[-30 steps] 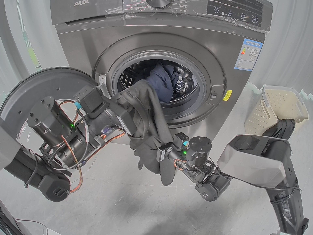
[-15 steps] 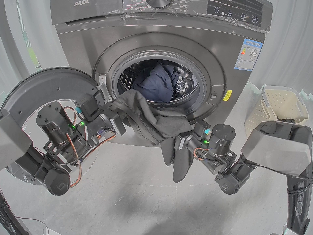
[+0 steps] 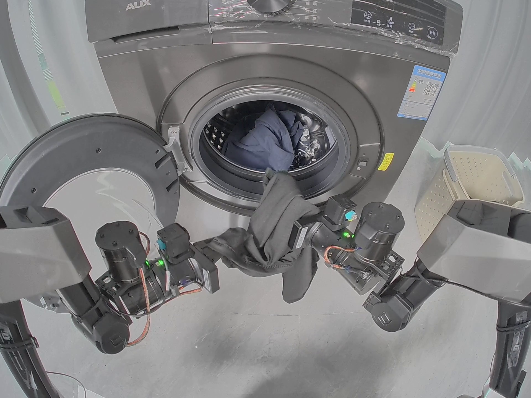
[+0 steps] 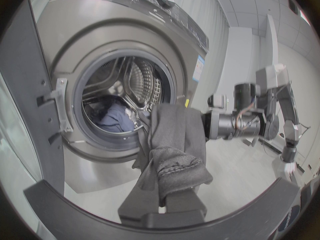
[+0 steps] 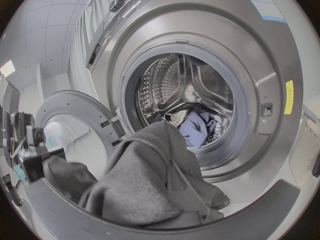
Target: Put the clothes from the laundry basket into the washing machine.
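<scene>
Faces the washing machine (image 3: pixel 265 84) with its door (image 3: pixel 88 156) swung wide open to the left of the round opening. Pinches one end of a dark grey garment (image 3: pixel 274 222) in the left gripper (image 3: pixel 213 252), low down and left of the machine's opening, with the fingers (image 4: pixel 185 204) narrowed on a folded hem. Seems to clamp the other part in the right gripper (image 3: pixel 298 233), just below the opening's lower rim, though bunched cloth hides the tip. Carries the garment slung between the two, sagging in the middle. Lifts one fold as high as the opening's lower rim and lets a tail hang down in front of the machine. Has blue clothes (image 3: pixel 265 142) lying inside the drum, towards its bottom. Has the pale laundry basket (image 3: pixel 481 181) standing on the floor, right of the machine.
</scene>
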